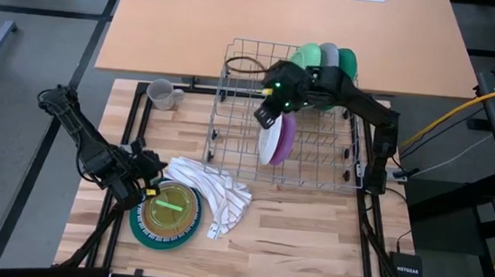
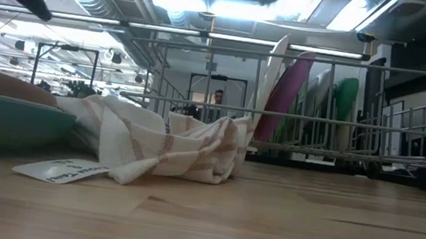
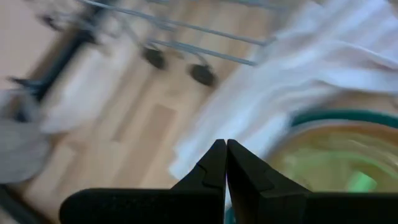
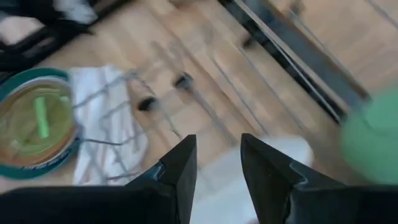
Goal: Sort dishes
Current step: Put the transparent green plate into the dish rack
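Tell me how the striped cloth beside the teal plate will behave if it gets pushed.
The striped cloth lies crumpled in folds, so it will probably bunch rather than slide. It overlaps the teal plate, so a push may nudge that plate.

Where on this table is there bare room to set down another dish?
Bare wood lies in front of the wire rack, right of the striped cloth, and between the mug and cloth. Crowded: the teal plate stack, and the rack's right end.

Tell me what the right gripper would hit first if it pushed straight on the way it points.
Most likely the white plate standing in the wire rack: the right gripper points down at its rim, fingers apart on either side. Depth is unclear.
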`<state>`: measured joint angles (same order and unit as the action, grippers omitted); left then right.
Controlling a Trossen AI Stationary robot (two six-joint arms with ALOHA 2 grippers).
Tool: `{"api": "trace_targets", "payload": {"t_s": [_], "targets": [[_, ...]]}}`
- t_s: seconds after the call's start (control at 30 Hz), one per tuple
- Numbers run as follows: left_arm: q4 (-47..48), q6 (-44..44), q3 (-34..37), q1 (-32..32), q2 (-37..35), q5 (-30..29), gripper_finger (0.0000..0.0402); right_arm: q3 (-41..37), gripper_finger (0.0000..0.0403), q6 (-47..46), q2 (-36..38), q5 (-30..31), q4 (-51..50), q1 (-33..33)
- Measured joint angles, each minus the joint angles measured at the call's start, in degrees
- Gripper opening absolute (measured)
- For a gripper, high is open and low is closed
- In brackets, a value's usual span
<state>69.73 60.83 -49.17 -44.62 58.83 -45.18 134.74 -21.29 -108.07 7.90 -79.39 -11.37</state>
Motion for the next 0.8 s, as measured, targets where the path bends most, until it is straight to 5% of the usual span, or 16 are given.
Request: {"api": "trace_targets", "payload": {"t_s": [0.4, 0.57, 0.8], "targets": [[-13.41, -6.83, 0.02, 0.0, 0.28, 16.05, 0.0004, -0.74, 0.0129, 21.64, -0.57, -2.54, 7.49, 10.34], [-18.79, -5.78, 0.02, 0.01, 0.43, 22.64, 0.0004, -2.04, 0.0129, 23.27, -0.57, -2.55, 7.36, 13.29], [-26.11, -6.03, 0.02, 0.0, 5.58, 23.47, 0.0004, -5.22, 0.0129, 18.03, -0.57, -2.94, 7.18, 15.72]]}}
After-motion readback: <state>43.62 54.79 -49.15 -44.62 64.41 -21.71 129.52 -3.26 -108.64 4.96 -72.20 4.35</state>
